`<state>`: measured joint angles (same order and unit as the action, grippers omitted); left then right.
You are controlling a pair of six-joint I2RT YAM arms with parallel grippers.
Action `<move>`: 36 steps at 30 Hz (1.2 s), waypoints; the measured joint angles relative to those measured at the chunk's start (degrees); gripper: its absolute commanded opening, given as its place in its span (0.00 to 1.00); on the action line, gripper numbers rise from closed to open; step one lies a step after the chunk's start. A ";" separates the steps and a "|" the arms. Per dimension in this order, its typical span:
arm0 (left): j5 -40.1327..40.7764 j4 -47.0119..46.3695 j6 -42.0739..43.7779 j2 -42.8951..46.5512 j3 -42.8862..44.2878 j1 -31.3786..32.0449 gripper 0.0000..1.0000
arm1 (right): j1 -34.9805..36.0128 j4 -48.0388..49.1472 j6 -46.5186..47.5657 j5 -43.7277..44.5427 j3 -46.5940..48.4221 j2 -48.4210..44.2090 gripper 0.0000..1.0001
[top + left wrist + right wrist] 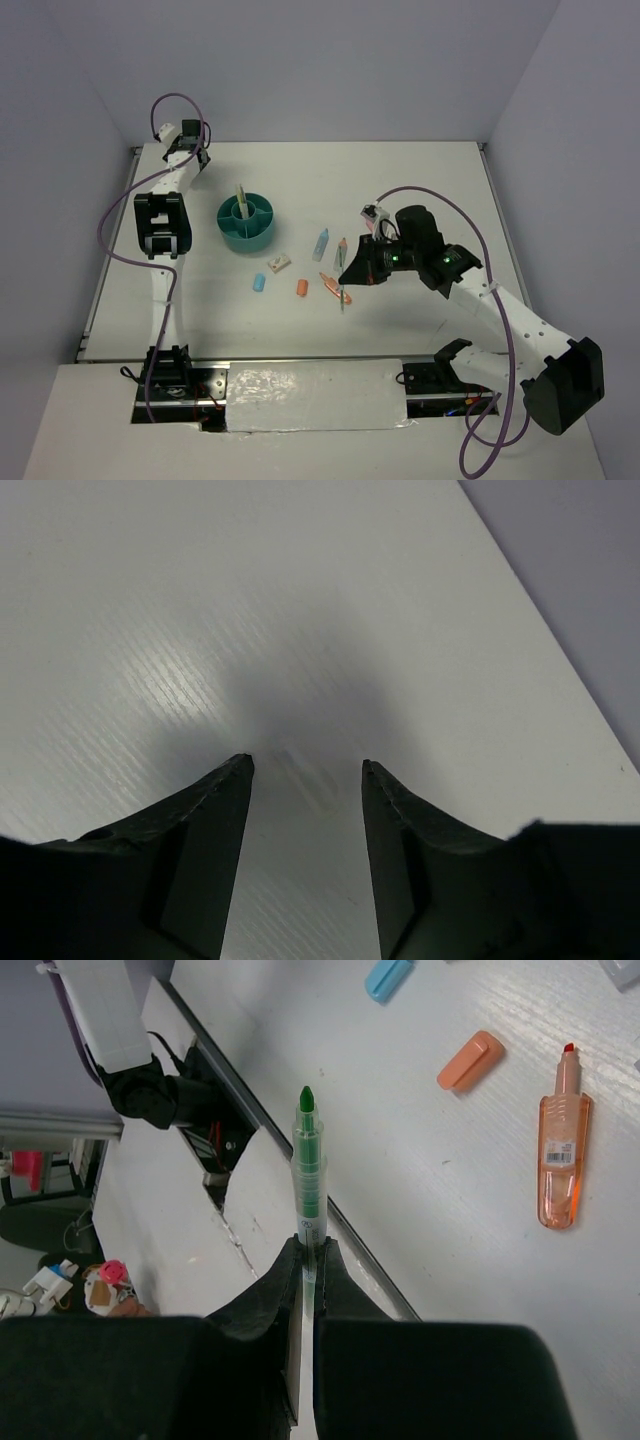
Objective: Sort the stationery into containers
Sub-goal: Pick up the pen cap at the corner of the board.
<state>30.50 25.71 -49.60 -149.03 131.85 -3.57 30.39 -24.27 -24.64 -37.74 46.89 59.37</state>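
Note:
The round teal organizer [246,222] stands left of centre, with a thin yellowish stick upright in it. In front and to its right lie a whitish-tan piece [278,263], a blue marker cap, an orange marker cap, a blue marker [321,244], a thin pen [341,251] and an orange marker [329,285]. My right gripper [350,272] is shut on a green pen [308,1170] and holds it above the table by the orange marker [560,1160]. My left gripper [190,142] is open and empty at the far left corner, over bare table [300,600].
The right wrist view also shows the orange marker cap, the blue marker cap and the table's near edge with the arm mount below. Grey walls close the table at the back and both sides.

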 measured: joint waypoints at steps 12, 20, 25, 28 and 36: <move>0.28 0.83 1.81 -0.55 0.26 0.00 0.35 | 0.00 0.72 -0.20 0.00 -1.05 0.00 0.00; -1.97 2.75 1.49 -0.55 1.03 -0.39 0.20 | 0.00 0.94 -0.20 -0.09 -0.59 0.00 0.00; -5.35 2.78 1.11 -0.28 0.87 -0.70 0.00 | 0.00 1.11 -0.20 -0.44 1.16 0.00 0.00; -8.41 1.86 0.66 1.64 -2.23 -0.85 0.00 | 0.00 1.11 -0.20 -0.57 2.34 -0.02 0.00; -15.37 2.97 1.73 13.35 -17.81 -0.63 0.00 | 0.00 0.57 -0.22 -0.66 6.29 -0.07 0.00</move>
<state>15.14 28.69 -47.88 -135.68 114.04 -4.21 30.39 -23.70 -24.86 -38.39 53.19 59.31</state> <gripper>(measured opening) 0.186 0.044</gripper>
